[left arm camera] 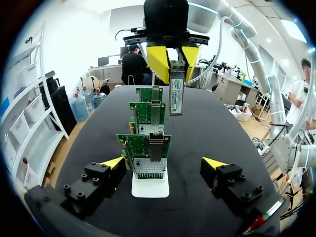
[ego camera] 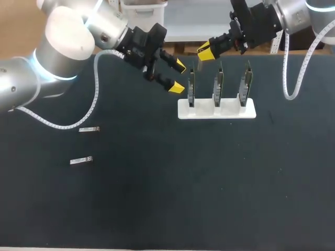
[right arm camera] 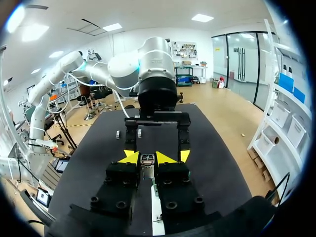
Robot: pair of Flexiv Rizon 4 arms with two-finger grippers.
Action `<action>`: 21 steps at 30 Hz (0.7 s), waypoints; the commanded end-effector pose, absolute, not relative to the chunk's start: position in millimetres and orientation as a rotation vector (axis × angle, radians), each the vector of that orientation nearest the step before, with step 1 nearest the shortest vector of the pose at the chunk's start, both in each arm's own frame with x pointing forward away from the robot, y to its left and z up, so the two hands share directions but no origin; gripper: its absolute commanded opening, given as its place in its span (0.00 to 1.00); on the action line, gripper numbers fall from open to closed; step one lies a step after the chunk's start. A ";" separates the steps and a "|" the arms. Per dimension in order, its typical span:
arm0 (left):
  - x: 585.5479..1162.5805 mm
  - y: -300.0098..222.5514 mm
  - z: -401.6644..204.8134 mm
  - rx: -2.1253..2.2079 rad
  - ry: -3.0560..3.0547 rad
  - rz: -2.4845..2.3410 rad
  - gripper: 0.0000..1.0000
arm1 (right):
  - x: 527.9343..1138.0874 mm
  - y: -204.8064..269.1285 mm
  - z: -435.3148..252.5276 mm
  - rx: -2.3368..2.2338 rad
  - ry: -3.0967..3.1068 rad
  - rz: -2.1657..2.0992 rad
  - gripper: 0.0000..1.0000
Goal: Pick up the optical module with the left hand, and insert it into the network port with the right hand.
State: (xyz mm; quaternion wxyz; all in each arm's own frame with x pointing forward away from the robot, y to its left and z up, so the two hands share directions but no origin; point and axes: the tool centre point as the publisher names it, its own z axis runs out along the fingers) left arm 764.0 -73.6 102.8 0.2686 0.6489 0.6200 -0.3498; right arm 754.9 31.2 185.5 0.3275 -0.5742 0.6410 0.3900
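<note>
My right gripper (ego camera: 205, 52) is shut on a silver optical module (left arm camera: 176, 91), which hangs down from its fingers above the row of cards. Three green network cards (ego camera: 217, 84) stand upright in a white stand (ego camera: 217, 111). The held module hovers over the left end of the row. The right wrist view shows the module (right arm camera: 146, 165) pinched between my yellow tips. My left gripper (ego camera: 179, 77) is open and holds nothing, just left of the stand. The nearest card (left arm camera: 148, 153) and its port sit just beyond its spread fingers.
Two more silver modules lie on the dark table at the left, one (ego camera: 89, 129) farther back and one (ego camera: 81, 160) nearer the front. My left arm's white cable (ego camera: 93, 104) droops over the table.
</note>
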 end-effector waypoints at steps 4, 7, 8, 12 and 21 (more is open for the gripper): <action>768.8 -73.7 104.7 1.762 1.677 -0.937 1.00 | 754.2 31.4 185.7 -1.505 1.676 1.018 0.00; 769.5 -73.4 104.8 1.775 1.678 -0.925 1.00 | 754.8 31.4 185.7 -1.504 1.678 1.020 0.00; 769.6 -73.5 104.6 1.777 1.677 -0.926 1.00 | 755.2 31.3 185.6 -1.502 1.679 1.023 0.00; 769.9 -74.2 103.9 1.793 1.675 -0.919 1.00 | 755.7 31.3 185.4 -1.500 1.679 1.026 0.00; 770.0 -74.3 102.2 1.814 1.674 -0.905 1.00 | 756.8 31.9 184.8 -1.499 1.681 1.036 0.00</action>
